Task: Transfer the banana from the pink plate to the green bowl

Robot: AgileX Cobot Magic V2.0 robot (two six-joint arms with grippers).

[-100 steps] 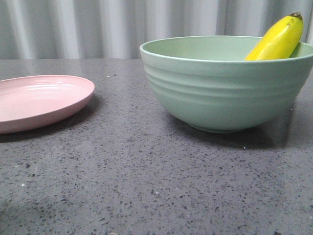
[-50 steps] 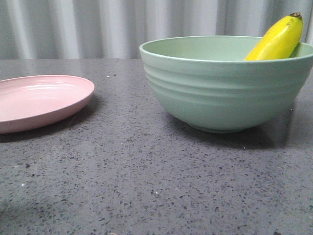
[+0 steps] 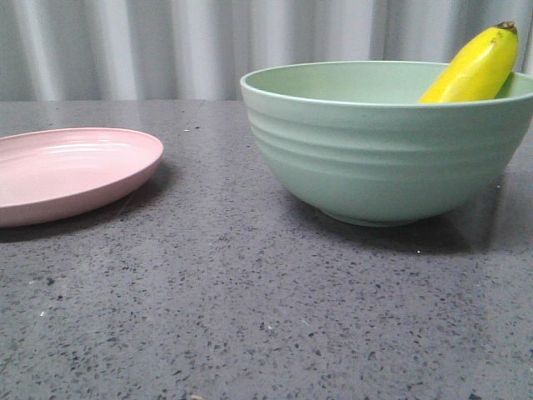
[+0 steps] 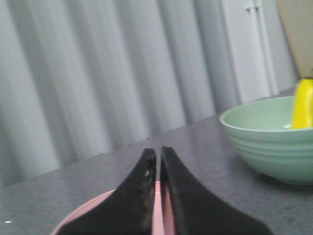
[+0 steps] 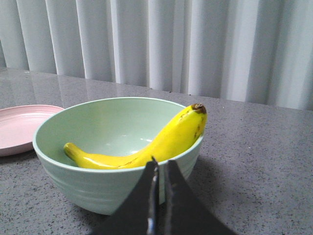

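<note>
The yellow banana point(image 5: 146, 149) lies inside the mint-green bowl point(image 5: 98, 188), its brown stem end resting on the rim. In the front view the banana point(image 3: 475, 68) sticks up over the far right rim of the bowl point(image 3: 383, 158). The pink plate point(image 3: 71, 171) sits at the left with nothing on it. It also shows in the right wrist view point(image 5: 19, 127) and in the left wrist view point(image 4: 157, 215). My left gripper point(image 4: 158, 152) is shut and empty over the plate. My right gripper point(image 5: 160, 164) is shut and empty, just in front of the bowl. In the left wrist view the bowl point(image 4: 266, 139) and banana point(image 4: 303, 104) are at the right.
The dark speckled table point(image 3: 250, 317) stretches toward the front. A pale pleated curtain point(image 3: 166, 46) closes off the back.
The whole front view has shifted very slightly to the right. The banana, bowl and plate have not moved relative to each other.
</note>
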